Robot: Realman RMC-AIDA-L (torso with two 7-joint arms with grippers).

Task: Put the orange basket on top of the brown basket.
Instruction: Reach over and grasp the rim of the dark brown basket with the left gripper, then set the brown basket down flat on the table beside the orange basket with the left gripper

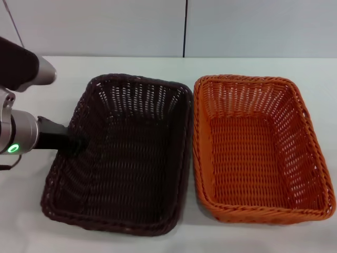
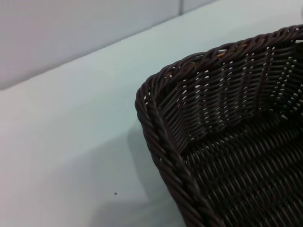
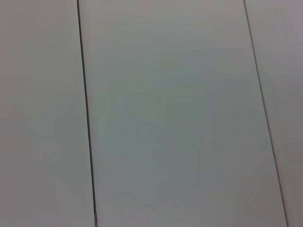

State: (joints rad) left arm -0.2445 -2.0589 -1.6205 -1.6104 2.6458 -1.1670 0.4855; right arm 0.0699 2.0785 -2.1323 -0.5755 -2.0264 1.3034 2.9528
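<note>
Orange basket (image 1: 260,150): on desk (image 1: 63,68), right side, beside brown basket (image 1: 124,153).
Left gripper (image 1: 79,143): at brown rim; jaws' state indiscernible.
Right gripper: unseen.
Risk: dragging wrong basket.

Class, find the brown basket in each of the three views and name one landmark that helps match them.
Head view: the brown basket sits left of centre, beside the orange basket.
Left wrist view: one braided rim corner fills the lower right.
Right wrist view: not in it.
Shared landmark: the white wall panels' seam.
</note>
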